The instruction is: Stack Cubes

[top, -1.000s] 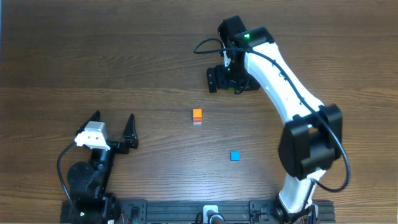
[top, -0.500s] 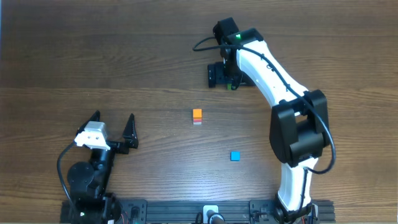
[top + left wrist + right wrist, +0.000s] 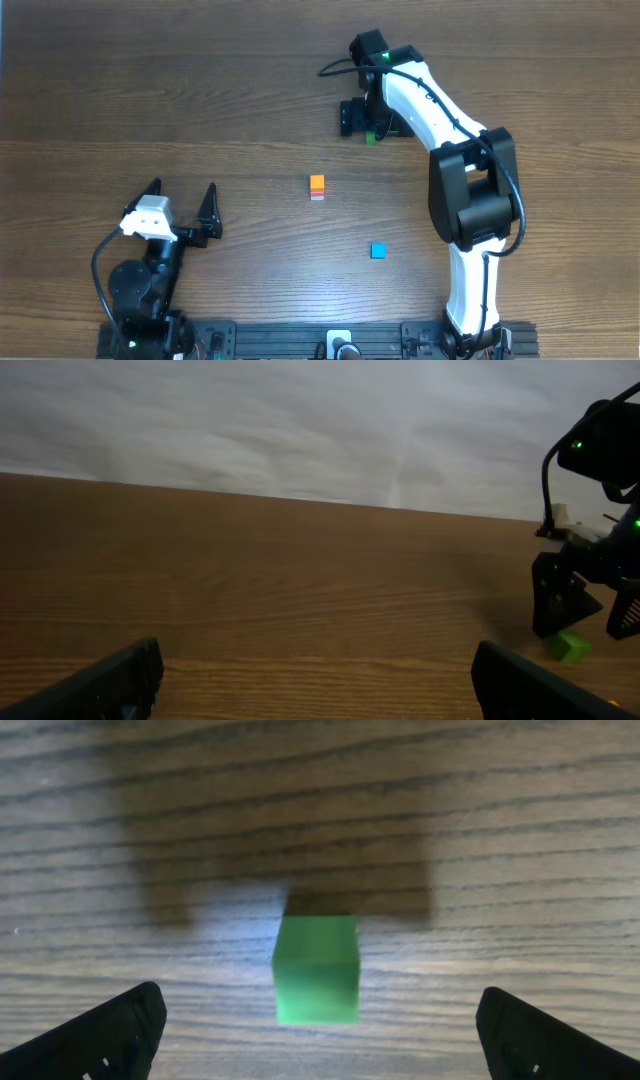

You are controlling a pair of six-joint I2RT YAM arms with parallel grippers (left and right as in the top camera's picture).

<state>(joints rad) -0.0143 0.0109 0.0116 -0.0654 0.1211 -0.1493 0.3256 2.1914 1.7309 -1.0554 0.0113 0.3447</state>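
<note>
While the right hand [image 3: 320, 1045] is hovering at the far side of the bench [image 3: 200, 100] with fingers spread wide, the green cube [image 3: 317, 970] is lying centred between them, touching neither. The left hand [image 3: 183, 203] is resting near its base, equally wide. The orange cube [image 3: 317, 182] is sitting atop a pale cube [image 3: 317, 196] (mid-bench), with the blue cube [image 3: 377, 250] lying apart.

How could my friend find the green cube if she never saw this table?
Find the white right arm at the wooden table and follow it to its open end effector. The green cube sits on the wood right under it. It's the only green one; the orange cube and the blue cube lie nearer the arms' bases.
</note>
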